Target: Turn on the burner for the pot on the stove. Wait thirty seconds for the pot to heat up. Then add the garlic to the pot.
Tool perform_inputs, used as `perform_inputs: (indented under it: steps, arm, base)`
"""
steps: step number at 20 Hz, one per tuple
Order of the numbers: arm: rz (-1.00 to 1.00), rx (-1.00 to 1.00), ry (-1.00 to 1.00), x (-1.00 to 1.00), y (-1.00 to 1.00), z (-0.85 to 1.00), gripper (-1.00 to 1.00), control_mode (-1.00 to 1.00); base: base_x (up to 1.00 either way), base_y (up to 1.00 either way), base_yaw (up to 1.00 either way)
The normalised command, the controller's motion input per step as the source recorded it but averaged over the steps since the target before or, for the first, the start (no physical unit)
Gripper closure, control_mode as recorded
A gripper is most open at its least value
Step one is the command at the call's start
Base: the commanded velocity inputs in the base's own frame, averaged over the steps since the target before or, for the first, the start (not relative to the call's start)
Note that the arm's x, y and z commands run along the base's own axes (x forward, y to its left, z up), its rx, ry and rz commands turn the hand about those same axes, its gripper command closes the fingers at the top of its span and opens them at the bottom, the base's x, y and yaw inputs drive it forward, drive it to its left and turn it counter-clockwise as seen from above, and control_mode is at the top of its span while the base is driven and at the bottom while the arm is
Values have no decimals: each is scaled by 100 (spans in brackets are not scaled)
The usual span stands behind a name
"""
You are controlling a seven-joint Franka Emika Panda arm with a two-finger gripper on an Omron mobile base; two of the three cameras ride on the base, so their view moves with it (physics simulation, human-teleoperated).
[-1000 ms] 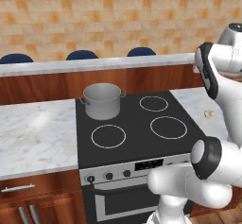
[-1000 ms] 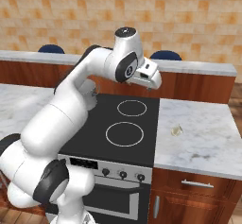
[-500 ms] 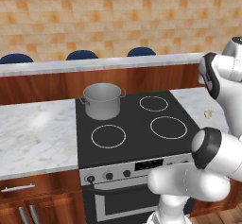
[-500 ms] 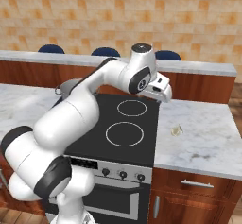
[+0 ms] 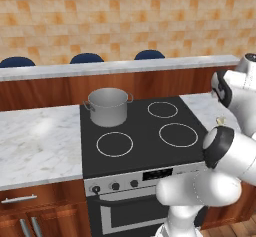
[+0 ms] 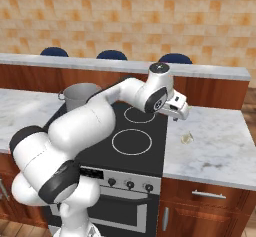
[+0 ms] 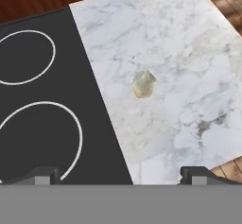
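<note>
The grey pot [image 5: 107,106] [image 6: 80,96] stands on the rear left ring of the black stove [image 5: 145,131] [image 6: 152,158] [image 7: 28,95]; the burner beneath it is hidden by the pot. The pale garlic [image 6: 186,138] [image 7: 143,83] [image 5: 220,121] lies on the marble counter right of the stove. My gripper [image 6: 176,116] [image 7: 119,176] hangs above the stove's right edge, a little left of and above the garlic. It is open, with nothing between its fingertips [image 7: 40,175].
Small black knobs [image 5: 115,186] [image 6: 130,184] sit on the silver strip at the stove's front. Marble counter [image 5: 35,141] [image 6: 215,151] runs on both sides. A raised ledge with blue chair backs [image 5: 85,58] lies behind. The counter's right end [image 7: 222,53] drops to wooden floor.
The arm has swung right and down, from above the stove's middle to its right edge near the garlic. The gripper stays open. Pot and garlic have not moved.
</note>
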Motion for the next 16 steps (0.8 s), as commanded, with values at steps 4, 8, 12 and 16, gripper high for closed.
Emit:
perform_inputs:
  steps: [4,8,12,16]
  arm:
    - [0,0,0,22,-29,-48,-100,-100]
    - [0,0,0,22,-23,-35,-100,-100]
    - [0,0,1,28,-21,-30,-100,-100]
    - [0,0,1,26,-20,-32,-100,-100]
  base:
    - [0,0,0]
    - [0,0,0]
    - [0,0,0]
    - [0,0,0]
